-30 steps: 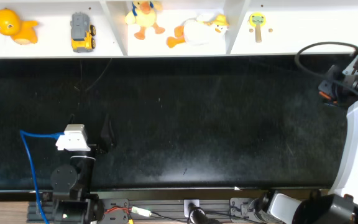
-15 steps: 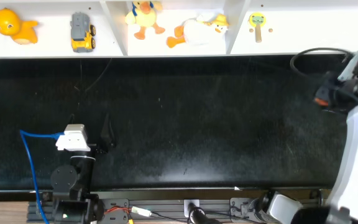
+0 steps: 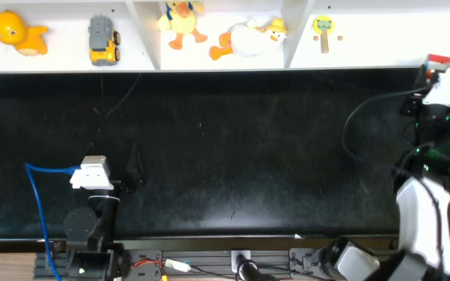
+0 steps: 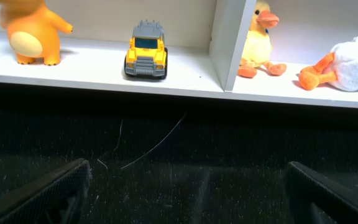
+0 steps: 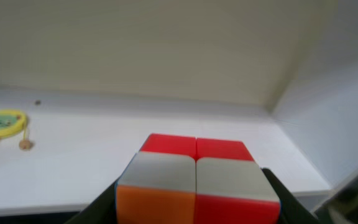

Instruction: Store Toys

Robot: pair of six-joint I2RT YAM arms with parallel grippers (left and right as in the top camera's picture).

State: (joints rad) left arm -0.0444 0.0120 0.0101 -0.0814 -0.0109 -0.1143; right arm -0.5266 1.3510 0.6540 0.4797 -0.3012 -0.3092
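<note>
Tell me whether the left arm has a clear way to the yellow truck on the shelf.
Probably yes: the left arm faces the yellow truck with open jaws, only bare black mat between them.

Robotics lab, black mat (image 3: 248,156), white toy shelf (image 3: 61,64), blue cable (image 3: 49,167)

Left hand (image 4: 188,190) spread, right hand (image 3: 444,78) (raised) — gripping cube (image 5: 194,180)

The view's edge cuts off part of the cube (image 5: 196,180).
</note>
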